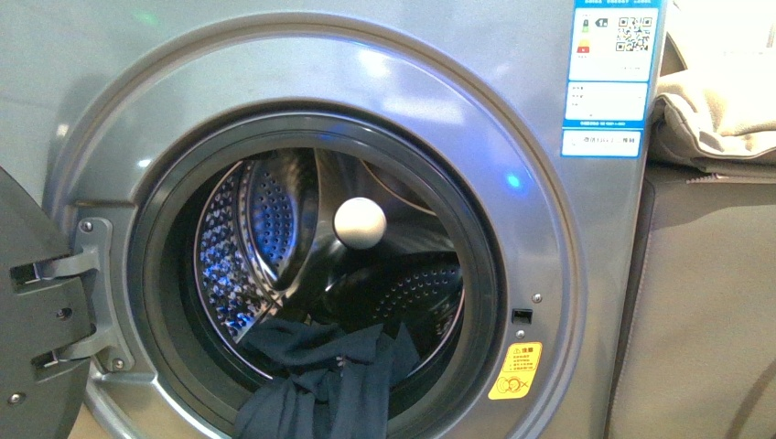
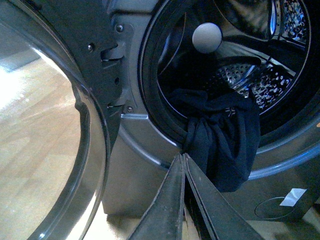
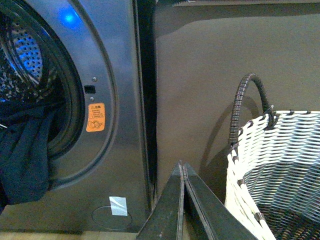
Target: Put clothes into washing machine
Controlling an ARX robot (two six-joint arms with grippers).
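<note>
The silver-grey washing machine (image 1: 384, 82) stands with its door open. The dark navy clothes (image 1: 320, 375) lie half in the steel drum (image 1: 265, 229) and hang out over the rubber gasket (image 1: 151, 274). In the left wrist view the clothes (image 2: 225, 145) droop over the rim, and my left gripper (image 2: 183, 156) is shut and empty, its tips just below and beside the hanging fabric. My right gripper (image 3: 182, 165) is shut and empty, in front of the taupe cabinet, well to the side of the clothes (image 3: 25, 155). Neither gripper shows in the front view.
The open door (image 2: 55, 125) swings out at the hinge side (image 1: 37, 302). A white hub cap sits in the drum. A taupe cabinet (image 3: 225, 65) stands beside the machine, with beige folded cloth (image 1: 714, 101) on top. A white wicker basket (image 3: 280, 170) stands close by my right gripper.
</note>
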